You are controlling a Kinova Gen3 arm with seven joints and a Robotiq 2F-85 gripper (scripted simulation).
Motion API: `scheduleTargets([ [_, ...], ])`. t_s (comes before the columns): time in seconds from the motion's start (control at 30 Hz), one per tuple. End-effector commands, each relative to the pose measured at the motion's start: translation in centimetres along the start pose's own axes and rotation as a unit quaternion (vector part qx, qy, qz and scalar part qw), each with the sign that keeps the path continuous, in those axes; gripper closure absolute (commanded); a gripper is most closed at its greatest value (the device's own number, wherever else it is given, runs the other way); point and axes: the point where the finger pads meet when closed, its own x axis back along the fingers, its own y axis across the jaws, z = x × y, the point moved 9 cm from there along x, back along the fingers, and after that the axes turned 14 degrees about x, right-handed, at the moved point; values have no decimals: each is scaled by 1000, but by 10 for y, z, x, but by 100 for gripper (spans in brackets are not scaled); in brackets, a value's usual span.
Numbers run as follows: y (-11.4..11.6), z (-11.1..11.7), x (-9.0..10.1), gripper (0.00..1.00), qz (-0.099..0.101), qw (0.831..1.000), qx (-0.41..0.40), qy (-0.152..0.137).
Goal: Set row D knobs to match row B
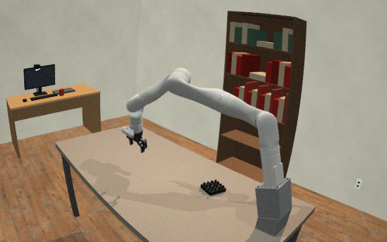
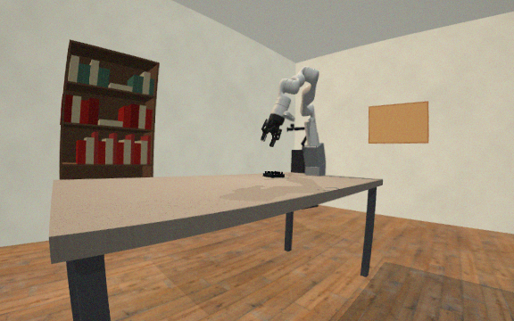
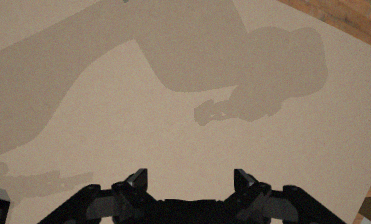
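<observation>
The knob box stands on the table near the arm's base. The claw hangs spread apart and empty, well apart from the box. Farther back stands a bookshelf holding books.

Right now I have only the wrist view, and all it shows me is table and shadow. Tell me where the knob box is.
Observer: The knob box stands on the table close to the arm's base.
Operator: Give me the gripper's position against it.
Observer: The gripper hangs open, well above the table and far from the box, out toward the end away from the base.
Operator: Read me rows B and D.
Observer: I cannot. In the top and exterior views the box is too small to show any knob line or mark. Judging by that, you would probably need to bring the wrist camera over it first.
</observation>
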Motion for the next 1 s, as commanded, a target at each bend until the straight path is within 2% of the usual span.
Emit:
scheduleTargets([
  [0.0, 1, -1, 1, 0, -1, 1000, 0, 0],
  [0.63, 2, -2, 4, 0, -4, 1000, -2, 0],
  [0.97, -6, -2, 3, 0, -1, 1000, -29, 2],
])
